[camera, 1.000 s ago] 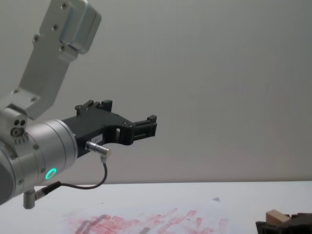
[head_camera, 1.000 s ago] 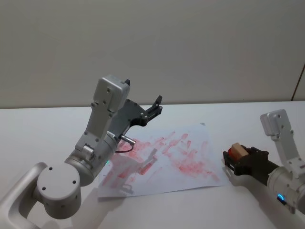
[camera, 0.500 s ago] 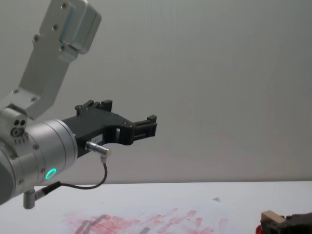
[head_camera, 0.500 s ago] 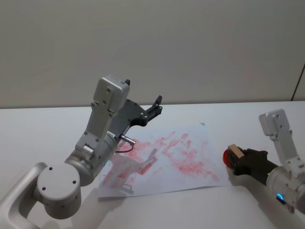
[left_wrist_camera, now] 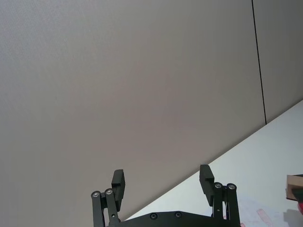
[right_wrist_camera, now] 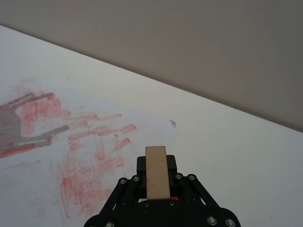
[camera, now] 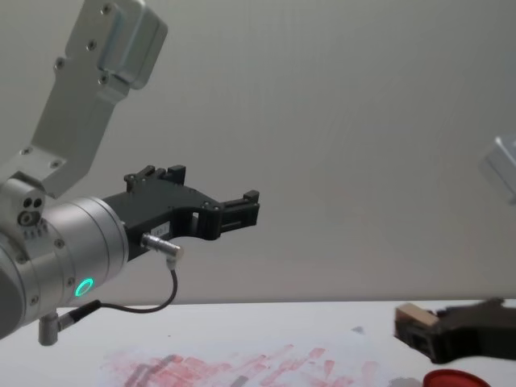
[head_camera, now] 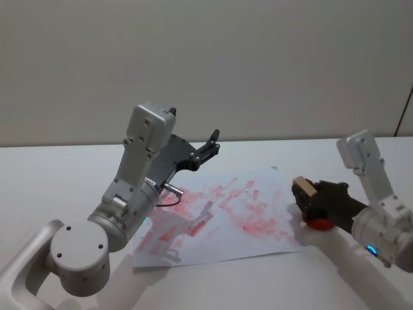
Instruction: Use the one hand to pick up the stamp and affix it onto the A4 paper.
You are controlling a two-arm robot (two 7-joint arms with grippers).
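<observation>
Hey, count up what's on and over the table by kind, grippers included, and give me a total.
stamp: 1
A4 paper: 1
red ink pad: 1
grippers: 2 (left gripper raised over the paper with jaws open; right gripper holding the stamp just above the ink pad)
Total: 5

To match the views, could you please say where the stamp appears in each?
Head view: the stamp, in the right gripper, right of centre by the A4 paper's right edge.
Left wrist view: the stamp at the right edge.
Right wrist view: bottom centre.
Chest view: lower right.
Shared landmark: the A4 paper.
The left gripper hovers open, idle.
</observation>
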